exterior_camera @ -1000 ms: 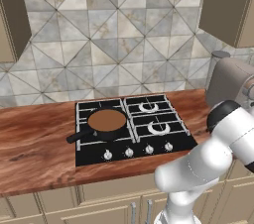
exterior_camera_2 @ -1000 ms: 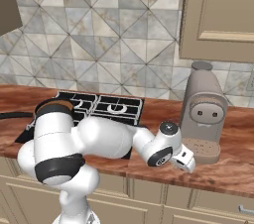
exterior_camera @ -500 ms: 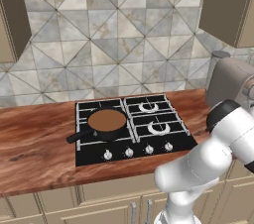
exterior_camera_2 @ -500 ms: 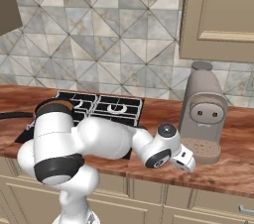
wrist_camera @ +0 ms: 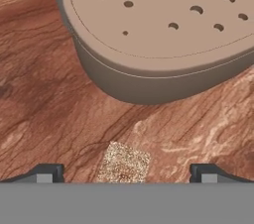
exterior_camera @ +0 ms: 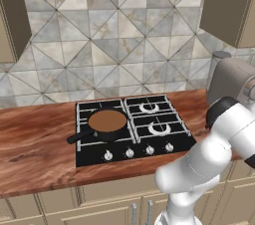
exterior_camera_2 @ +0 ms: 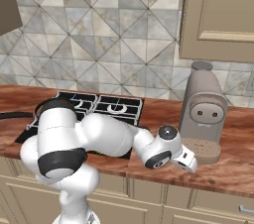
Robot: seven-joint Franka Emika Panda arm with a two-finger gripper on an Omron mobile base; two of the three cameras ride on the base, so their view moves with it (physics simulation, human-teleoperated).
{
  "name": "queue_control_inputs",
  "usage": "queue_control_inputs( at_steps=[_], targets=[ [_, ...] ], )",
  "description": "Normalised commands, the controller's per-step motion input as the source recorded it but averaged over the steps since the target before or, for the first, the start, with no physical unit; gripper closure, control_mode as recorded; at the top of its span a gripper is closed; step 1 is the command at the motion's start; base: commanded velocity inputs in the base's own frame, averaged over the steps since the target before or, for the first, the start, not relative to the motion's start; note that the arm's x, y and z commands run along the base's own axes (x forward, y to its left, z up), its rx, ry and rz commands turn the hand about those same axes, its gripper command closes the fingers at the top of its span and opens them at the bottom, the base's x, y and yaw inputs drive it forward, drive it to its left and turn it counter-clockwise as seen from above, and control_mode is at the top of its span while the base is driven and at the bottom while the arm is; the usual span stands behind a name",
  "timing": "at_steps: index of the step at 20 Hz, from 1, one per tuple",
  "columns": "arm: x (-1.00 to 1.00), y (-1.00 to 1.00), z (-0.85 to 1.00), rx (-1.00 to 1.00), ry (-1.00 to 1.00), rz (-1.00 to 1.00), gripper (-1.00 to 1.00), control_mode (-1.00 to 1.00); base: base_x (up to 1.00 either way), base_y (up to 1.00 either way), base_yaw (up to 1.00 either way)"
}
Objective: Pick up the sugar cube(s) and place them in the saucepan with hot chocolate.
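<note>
While our fingertips [wrist_camera: 43, 173] stand wide apart at either side of the hand view, released and grasping nothing, the sugar cube [wrist_camera: 124, 163] lies between them on the wooden counter [wrist_camera: 44, 99], a pale speckled square set about midway between the tips, so we judge the first hazard to be an off-centre close if we drift: one finger could meet the cube first and push it sideways along the smooth wood instead of pinching it. Just beyond the cube rises the rounded base of the coffee machine [wrist_camera: 149, 34], with its perforated drip tray on top, and a cube shoved forward could slide against that wall or our fingers could strike it if we descend too far ahead. From the right base view our gripper [exterior_camera_2: 186, 159] hangs low over the counter edge, right beside the coffee machine's foot, so any lift should go up and away from it before swinging. We also expect a crumbly cube might break or slip under too hard or too shallow a grip. Farther off, the saucepan with hot chocolate [exterior_camera: 106, 122] sits on the front left burner of the stove [exterior_camera: 149, 142], well apart from the cube, and that long carry across the hob is where a weak hold would drop it short of the brown liquid
</note>
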Motion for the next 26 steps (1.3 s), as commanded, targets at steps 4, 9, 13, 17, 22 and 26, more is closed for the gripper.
queue_control_inputs(
  at_steps=[4, 9, 13, 17, 22, 26],
  targets=[
    [0.00, 0.00, -0.15, -0.01, -0.01, 0.00, -1.00, -1.00, 0.00, 0.00, 0.00],
    [0.00, 0.00, -0.29, -0.02, -0.01, 0.00, -1.00, -1.00, 0.00, 0.00, 0.00],
    [0.00, 0.00, -0.27, -0.02, -0.01, 0.00, -1.00, -1.00, 0.00, 0.00, 0.00],
    [0.08, -0.03, -0.09, -0.02, -0.02, 0.00, -1.00, -1.00, 0.00, 0.00, 0.00],
    [0.00, 0.00, -0.02, 0.00, 0.00, 0.00, -1.00, -1.00, 0.00, 0.00, 0.00],
    [-0.03, 0.00, 0.00, 0.00, 0.00, 0.00, 1.00, -1.00, 0.00, 0.00, 0.00]
  ],
)
